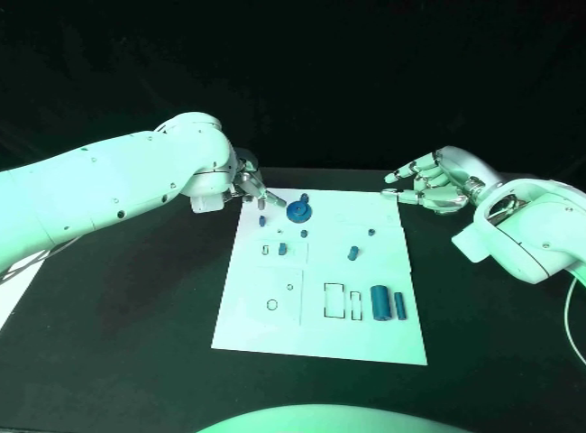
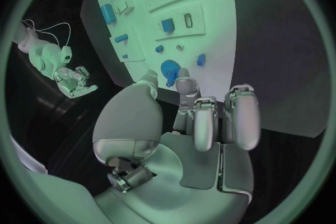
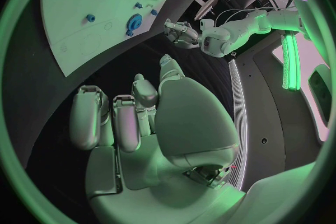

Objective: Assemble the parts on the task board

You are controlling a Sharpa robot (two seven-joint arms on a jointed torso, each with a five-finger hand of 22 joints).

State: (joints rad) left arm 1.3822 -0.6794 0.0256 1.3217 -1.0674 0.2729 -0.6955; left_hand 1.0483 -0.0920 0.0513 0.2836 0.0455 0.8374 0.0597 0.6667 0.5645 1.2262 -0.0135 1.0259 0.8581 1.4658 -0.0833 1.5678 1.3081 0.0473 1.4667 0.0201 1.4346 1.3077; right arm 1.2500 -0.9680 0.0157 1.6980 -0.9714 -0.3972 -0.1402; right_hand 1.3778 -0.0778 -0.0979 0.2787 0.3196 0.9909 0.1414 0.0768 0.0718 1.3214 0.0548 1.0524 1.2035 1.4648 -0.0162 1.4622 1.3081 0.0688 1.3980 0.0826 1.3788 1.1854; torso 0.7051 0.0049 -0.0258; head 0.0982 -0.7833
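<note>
Black table (image 1: 137,298) bears task board (image 1: 371,338), blue parts (image 1: 381,303)

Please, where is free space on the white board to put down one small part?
Free: the task board's near strip, below the outlined slots, and its right margin beside the two cylinders. Crowded: the far edge around the round blue gear, close to the left robot hand.

A black table (image 1: 137,298) with a white sheet (image 1: 4,293) at its left edge.

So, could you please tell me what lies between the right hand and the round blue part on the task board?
In the head view, only bare white task board lies between the right hand and the round blue part.
</note>
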